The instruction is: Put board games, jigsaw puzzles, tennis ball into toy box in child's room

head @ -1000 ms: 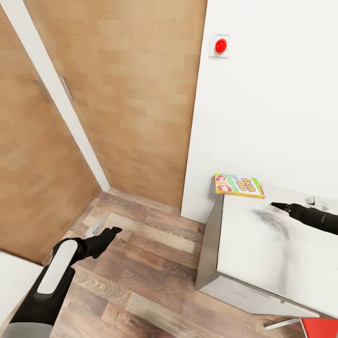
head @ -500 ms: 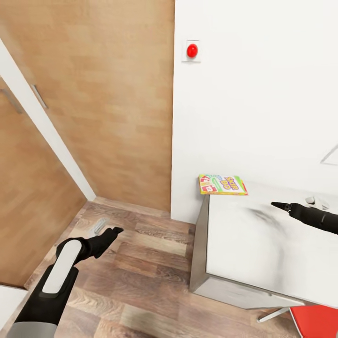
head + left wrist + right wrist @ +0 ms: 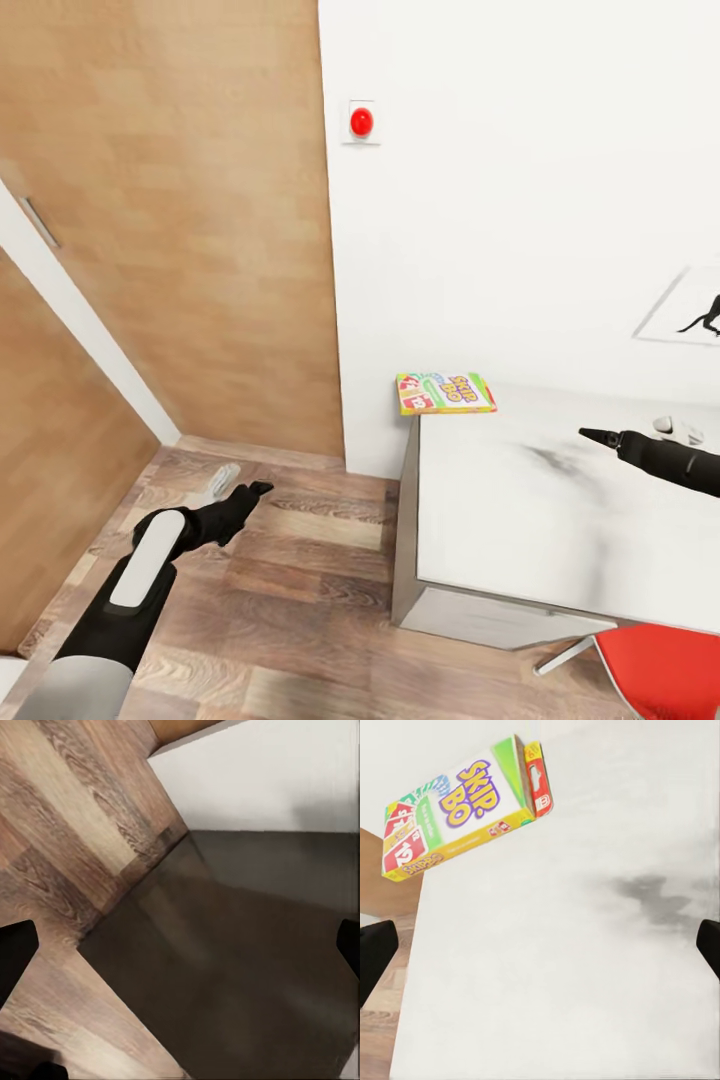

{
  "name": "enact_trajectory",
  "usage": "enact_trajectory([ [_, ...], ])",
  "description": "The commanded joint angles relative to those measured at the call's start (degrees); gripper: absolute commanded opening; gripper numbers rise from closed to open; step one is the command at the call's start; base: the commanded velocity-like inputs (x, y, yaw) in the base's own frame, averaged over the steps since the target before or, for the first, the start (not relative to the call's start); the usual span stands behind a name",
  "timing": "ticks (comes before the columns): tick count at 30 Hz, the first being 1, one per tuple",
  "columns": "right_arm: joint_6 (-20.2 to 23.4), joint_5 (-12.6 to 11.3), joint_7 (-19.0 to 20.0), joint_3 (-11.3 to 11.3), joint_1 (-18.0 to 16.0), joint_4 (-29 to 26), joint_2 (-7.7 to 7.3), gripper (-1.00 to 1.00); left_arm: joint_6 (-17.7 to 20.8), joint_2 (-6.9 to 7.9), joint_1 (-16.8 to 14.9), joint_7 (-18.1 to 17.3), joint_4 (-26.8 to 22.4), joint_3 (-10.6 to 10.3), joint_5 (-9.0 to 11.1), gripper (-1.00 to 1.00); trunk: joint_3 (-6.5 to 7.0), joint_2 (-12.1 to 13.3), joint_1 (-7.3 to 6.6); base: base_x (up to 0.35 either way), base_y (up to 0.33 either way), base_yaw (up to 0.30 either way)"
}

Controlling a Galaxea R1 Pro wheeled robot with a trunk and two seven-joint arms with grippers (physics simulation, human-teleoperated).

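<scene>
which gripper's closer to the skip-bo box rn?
Right. The right gripper hovers over the table, a short way from the SKIP-BO box at the table's far corner. The left gripper hangs low over the floor, off the table's side.

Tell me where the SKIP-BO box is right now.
In the head view, the SKIP-BO box lies flat on the table's far left corner, against the white wall, below the red wall button.

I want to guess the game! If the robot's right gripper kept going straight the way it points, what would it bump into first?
Probably the colourful flat SKIP-BO game box at the light grey table's far corner. The right gripper points that way over bare tabletop, though depth is unclear.
</scene>
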Motion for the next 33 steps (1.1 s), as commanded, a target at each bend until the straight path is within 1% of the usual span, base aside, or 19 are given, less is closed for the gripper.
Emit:
enact_trajectory([
  [1, 0.30, 0.38, 0.42, -0.06, -0.07, -0.22, 0.02, 1.00, 0.05, 0.02, -0.35, -1.07, 1.08, 0.05, 0.32, 1.00, -0.02, -0.10, 0.04, 0.000, 0.000, -0.177],
  [2, 0.30, 0.38, 0.42, -0.05, -0.06, -0.47, 0.02, 1.00, -0.02, 0.00, -0.77, -2.73, 2.35, 0.06, -0.16, 1.00, 0.06, -0.10, 0.04, 0.000, 0.000, -0.177],
  [3, 0.30, 0.38, 0.42, -0.05, -0.06, -0.47, 0.02, 1.00, -0.02, 0.00, -0.77, -2.73, 2.35, 0.06, -0.16, 1.00, 0.14, -0.10, 0.04, 0.000, 0.000, -0.177],
  [4, 0.30, 0.36, 0.42, -0.01, 0.00, -1.23, 0.03, 1.00, -0.15, -0.17, -2.57, -7.86, 6.74, 0.00, -2.74, 1.00, 0.22, -0.10, 0.04, 0.000, 0.000, -0.163],
  [5, 0.30, 0.36, 0.42, -0.01, 0.00, -1.23, 0.03, 1.00, -0.15, -0.17, -2.57, -7.86, 6.74, 0.00, -2.74, 1.00, 0.30, -0.10, 0.04, 0.000, 0.000, -0.163],
  [8, 0.30, 0.34, 0.42, 0.12, 0.09, -2.03, 0.04, 1.00, -0.23, -0.53, -4.29, -13.10, 11.24, 0.00, -5.99, 1.00, 0.49, -0.10, 0.04, 0.000, 0.000, -0.115],
  [9, 0.30, 0.43, 0.42, 0.28, 0.19, -2.61, 0.07, 1.00, -0.28, -0.68, -5.01, -16.24, 13.62, 0.15, -7.72, 1.00, 0.53, -0.10, 0.04, 0.000, 0.000, -0.058],
  [10, 0.30, 0.49, 0.42, 0.42, 0.30, -3.21, 0.12, 1.00, -0.31, -0.75, -5.45, -18.63, 15.23, 0.41, -8.73, 1.00, 0.55, -0.10, 0.04, 0.000, 0.000, -0.037],
  [11, 0.30, 0.49, 0.42, 0.42, 0.30, -3.21, 0.12, 1.00, -0.31, -0.75, -5.45, -18.63, 15.23, 0.41, -8.73, 1.00, 0.57, -0.10, 0.04, 0.000, 0.000, -0.037],
  [15, 0.30, 0.54, 0.42, 0.57, 0.42, -3.99, 0.25, 1.00, -0.63, -0.83, -5.92, -21.32, 16.91, 0.70, -9.77, 1.00, 0.62, -0.10, 0.04, 0.000, 0.000, -0.022],
  [18, 0.30, 0.56, 0.42, 0.62, 0.46, -4.26, 0.32, 1.00, -2.26, -0.87, -6.04, -22.43, 17.52, 0.54, -10.34, 1.00, 0.63, -0.10, 0.04, 0.000, 0.000, -0.010],
  [22, 0.30, 0.58, 0.42, 0.64, 0.47, -4.36, 0.35, 1.00, -3.71, -0.90, -6.05, -22.89, 17.75, 0.19, -10.58, 1.00, 0.61, -0.10, 0.04, 0.030, 0.020, -0.006],
  [25, 0.30, 0.60, 0.45, 0.66, 0.48, -4.45, 0.37, 1.00, -5.37, -0.94, -6.06, -23.26, 17.98, -0.94, -10.83, 1.00, 0.57, -0.10, 0.04, 0.138, 0.067, -0.003],
  [26, 0.30, 0.60, 0.45, 0.66, 0.48, -4.45, 0.37, 1.00, -5.37, -0.94, -6.06, -23.26, 17.98, -0.94, -10.83, 1.00, 0.56, -0.10, 0.04, 0.176, 0.071, -0.003],
  [31, 0.30, 0.61, 0.48, 0.67, 0.49, -4.51, 0.38, 1.00, -6.59, -0.97, -6.06, -23.48, 18.29, -2.51, -11.02, 1.00, 0.46, -0.10, 0.04, 0.234, 0.049, -0.002],
  [33, 0.30, 0.61, 0.49, 0.67, 0.49, -4.51, 0.39, 1.00, -6.77, -0.99, -6.06, -23.51, 18.35, -2.75, -11.05, 1.00, 0.43, -0.10, 0.04, 0.282, 0.025, -0.001],
])
